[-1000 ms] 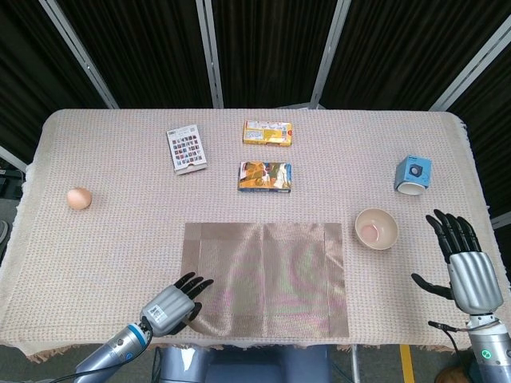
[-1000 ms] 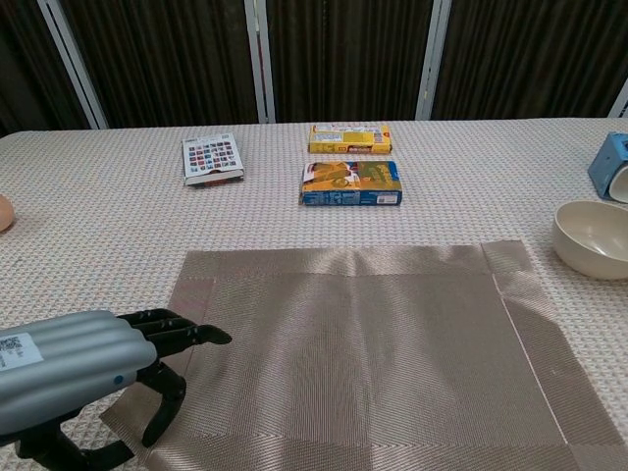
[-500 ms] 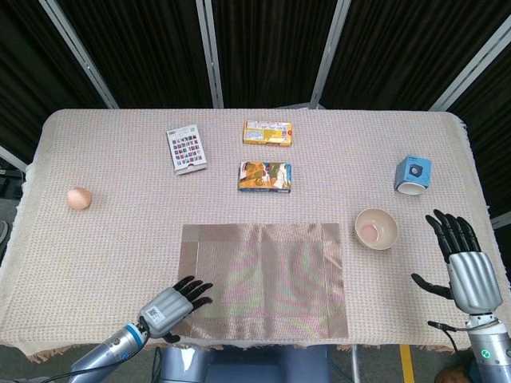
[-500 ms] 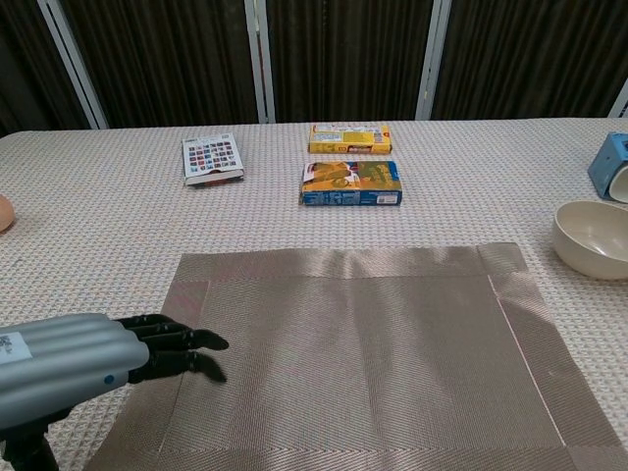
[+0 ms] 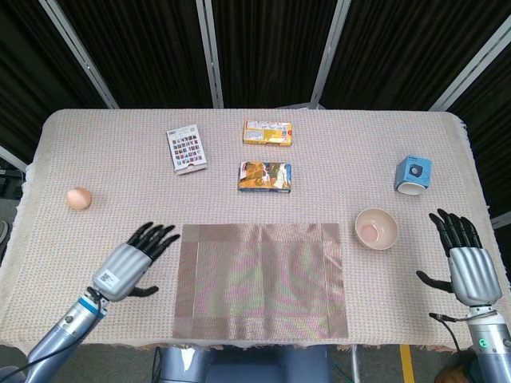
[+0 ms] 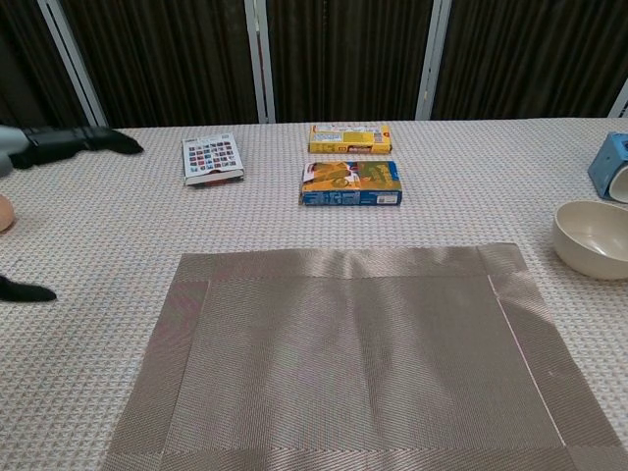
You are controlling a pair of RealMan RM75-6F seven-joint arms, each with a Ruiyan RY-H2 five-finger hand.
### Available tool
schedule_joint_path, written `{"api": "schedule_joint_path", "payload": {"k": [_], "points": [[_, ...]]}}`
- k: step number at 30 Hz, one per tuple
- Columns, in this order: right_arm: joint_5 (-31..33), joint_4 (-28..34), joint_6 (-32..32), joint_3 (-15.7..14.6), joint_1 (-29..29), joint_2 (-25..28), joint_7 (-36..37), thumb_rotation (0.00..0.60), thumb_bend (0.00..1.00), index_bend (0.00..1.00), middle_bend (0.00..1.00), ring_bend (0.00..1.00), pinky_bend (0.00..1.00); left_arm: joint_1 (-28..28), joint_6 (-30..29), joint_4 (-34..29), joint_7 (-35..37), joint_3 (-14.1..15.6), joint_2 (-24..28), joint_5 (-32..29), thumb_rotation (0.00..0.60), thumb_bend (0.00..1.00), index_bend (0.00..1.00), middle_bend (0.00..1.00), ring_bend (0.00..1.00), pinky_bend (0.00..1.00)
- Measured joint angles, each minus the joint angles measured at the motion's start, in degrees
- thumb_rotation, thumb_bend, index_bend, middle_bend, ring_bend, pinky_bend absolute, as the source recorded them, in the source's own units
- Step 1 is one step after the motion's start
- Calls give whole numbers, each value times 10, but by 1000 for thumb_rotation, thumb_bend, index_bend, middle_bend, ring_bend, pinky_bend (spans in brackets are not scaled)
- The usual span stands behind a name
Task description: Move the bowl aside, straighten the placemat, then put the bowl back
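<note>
The brown woven placemat (image 5: pixel 261 281) lies flat and square at the table's front middle, also filling the chest view (image 6: pixel 353 358). The cream bowl (image 5: pixel 376 229) stands off the mat to its right, at the right edge of the chest view (image 6: pixel 593 238). My left hand (image 5: pixel 132 262) hovers open left of the mat, fingers spread, touching nothing; only its dark fingertips (image 6: pixel 93 140) show in the chest view. My right hand (image 5: pixel 464 259) is open at the right table edge, just right of the bowl and apart from it.
An egg (image 5: pixel 79 198) lies at the left. Behind the mat are a blue-orange box (image 5: pixel 265 176), a yellow box (image 5: pixel 267 132) and a patterned card box (image 5: pixel 185 148). A blue cup (image 5: pixel 413 174) lies behind the bowl.
My left hand let go of the mat's front left corner, lifted and moved left off it. The mat now lies flat. The right hand barely moved.
</note>
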State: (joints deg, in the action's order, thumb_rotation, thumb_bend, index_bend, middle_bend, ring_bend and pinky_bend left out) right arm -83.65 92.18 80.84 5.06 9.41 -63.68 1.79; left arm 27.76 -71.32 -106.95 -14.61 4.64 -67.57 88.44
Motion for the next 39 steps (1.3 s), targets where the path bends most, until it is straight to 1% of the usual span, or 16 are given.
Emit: {"api": "schedule_joint_path", "payload": {"k": [5, 9, 13, 17, 22, 25, 27, 28, 30, 32, 33, 35, 38, 39], "points": [[37, -18, -67, 5, 23, -8, -11, 600, 0, 46, 0, 0, 0, -28, -61, 41, 11, -43, 12, -39, 600, 0, 0, 0, 0, 0], [72, -40, -131, 9, 51, -23, -23, 600, 0, 62, 0, 0, 0, -51, -94, 73, 22, -68, 14, -75, 600, 0, 0, 0, 0, 0], [93, -63, -174, 9, 71, -44, -39, 600, 0, 93, 0, 0, 0, -68, -117, 88, 36, -86, 18, -102, 600, 0, 0, 0, 0, 0], [109, -91, -191, 7, 82, -77, -63, 600, 0, 142, 0, 0, 0, -89, -135, 97, 58, -101, 29, -122, 600, 0, 0, 0, 0, 0], [118, -123, -192, 6, 89, -115, -87, 600, 0, 203, 0, 0, 0, -99, -138, 103, 67, -107, 37, -131, 600, 0, 0, 0, 0, 0], [116, -137, -197, 4, 96, -131, -93, 600, 0, 271, 0, 0, 0, -100, -136, 104, 70, -110, 38, -132, 600, 0, 0, 0, 0, 0], [113, -150, -200, 3, 101, -142, -95, 600, 20, 316, 0, 0, 0, -101, -135, 104, 71, -111, 38, -130, 600, 0, 0, 0, 0, 0], [111, -155, -202, 3, 103, -148, -96, 600, 51, 322, 0, 0, 0, -101, -134, 104, 71, -111, 37, -130, 600, 0, 0, 0, 0, 0], [107, -169, -204, 3, 108, -160, -97, 600, 122, 396, 0, 0, 0, -102, -132, 105, 70, -111, 37, -129, 600, 0, 0, 0, 0, 0], [105, -182, -205, 3, 111, -170, -97, 600, 214, 538, 0, 0, 0, -102, -130, 105, 70, -112, 36, -127, 600, 0, 0, 0, 0, 0], [103, -192, -206, 3, 114, -177, -97, 600, 235, 565, 0, 0, 0, -102, -130, 105, 70, -112, 36, -127, 600, 0, 0, 0, 0, 0], [100, -210, -206, 4, 117, -189, -96, 600, 308, 667, 0, 0, 0, -103, -130, 105, 69, -114, 35, -126, 600, 0, 0, 0, 0, 0], [92, -241, -202, 5, 122, -209, -88, 600, 348, 759, 0, 0, 0, -105, -129, 105, 69, -116, 34, -125, 600, 0, 0, 0, 0, 0], [87, -254, -199, 5, 123, -217, -84, 600, 351, 774, 0, 0, 0, -106, -129, 105, 69, -117, 34, -125, 600, 0, 0, 0, 0, 0]]}}
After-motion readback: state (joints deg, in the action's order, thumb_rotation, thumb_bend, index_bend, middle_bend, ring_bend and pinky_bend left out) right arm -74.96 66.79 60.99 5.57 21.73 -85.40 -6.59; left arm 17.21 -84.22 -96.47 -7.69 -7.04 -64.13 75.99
